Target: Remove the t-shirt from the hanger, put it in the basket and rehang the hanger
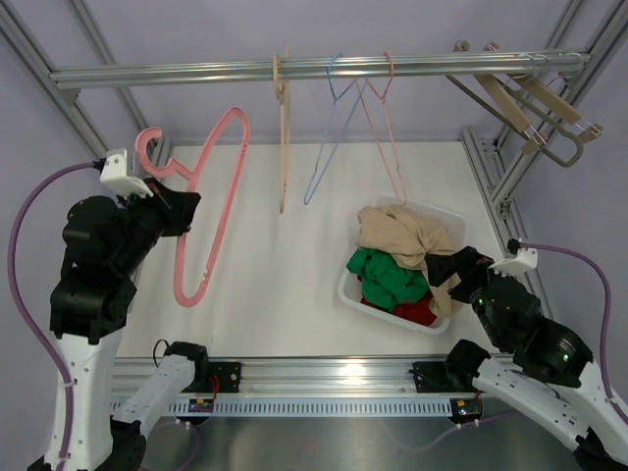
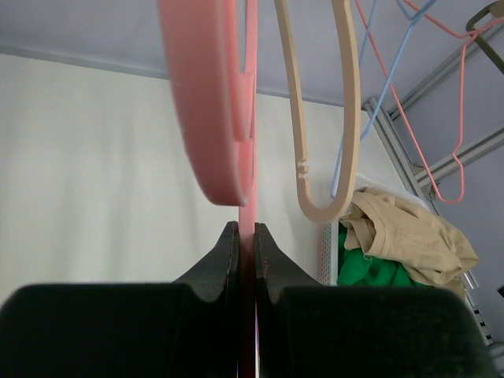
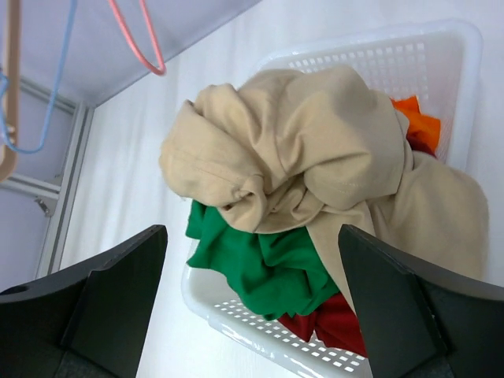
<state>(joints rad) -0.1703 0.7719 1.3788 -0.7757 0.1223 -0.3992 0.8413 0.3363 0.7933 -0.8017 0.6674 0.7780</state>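
Note:
My left gripper (image 1: 182,201) is shut on a bare pink hanger (image 1: 211,196) and holds it in the air at the left, below the rail; in the left wrist view the hanger (image 2: 220,118) runs up between my closed fingers (image 2: 228,260). A beige t-shirt (image 1: 402,235) lies crumpled on top of a white basket (image 1: 446,218) at the right, over green (image 1: 383,275) and red clothes. My right gripper (image 1: 456,267) is open and empty above the basket's right part; the beige t-shirt (image 3: 315,150) fills its wrist view.
A metal rail (image 1: 324,69) crosses the back with a beige wooden hanger (image 1: 283,137), a blue wire hanger (image 1: 329,137) and a pink wire hanger (image 1: 385,137) on it. More hangers (image 1: 530,108) hang at the right frame post.

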